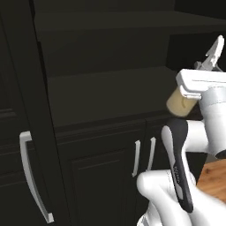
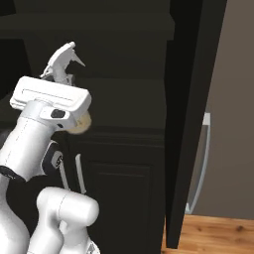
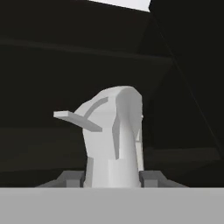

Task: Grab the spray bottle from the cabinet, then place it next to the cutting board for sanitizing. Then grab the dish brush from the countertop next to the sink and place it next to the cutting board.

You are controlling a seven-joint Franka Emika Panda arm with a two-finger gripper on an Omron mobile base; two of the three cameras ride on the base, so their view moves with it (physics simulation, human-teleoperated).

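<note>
A: Dark shelving of the cabinet is seen behind everything; its door stands swung open on the right side, handle outward. Position of the spray bottle?

B: Held off the shelf, in front of the cabinet opening, just beside the hand. Tan liquid body is seen at the gripper; the whitish sprayer head rises above it. In the hand view the jaws are clenched on the bottle, one dark tip pressed on each side of the neck below the head.

A: Axis and heading?

B: Long axis is judged roughly crosswise to the gripper's own axis, tilted up and away from the hand, head uppermost. In the hand view the trigger lever sticks out to that view's left; in the right base view the nozzle points toward the open door side.

A: Risks noted?

B: The grip is taken high, near the neck, so the heavier liquid end may swing or slip if the arm is turned fast. The open door and the shelf edge are near; the projecting head could be clipped on withdrawal, twisting the bottle between the jaws. The bottle may topple if it is set down tilted.
</note>
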